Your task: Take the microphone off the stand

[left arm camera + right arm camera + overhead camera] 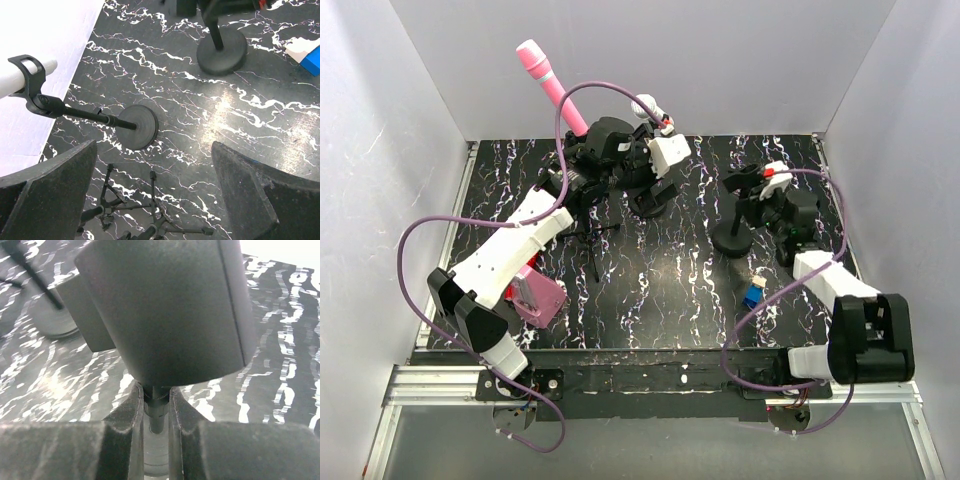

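Note:
A black round-base stand [732,240] is at the right. My right gripper [770,208] is shut on this stand's thin pole [156,412], just under the wide black holder [165,305]. A white microphone [652,107] sits in the clip of another round-base stand [136,126]; its body shows in the left wrist view [25,75]. My left gripper [653,197] hangs open and empty above the table [154,155], in front of that stand.
A pink microphone [548,82] stands tilted at the back left. Tripod stand legs [150,220] lie under my left gripper. A pink box [538,295] lies at the left front. A small blue and white block [753,293] lies near the right stand. White walls enclose the table.

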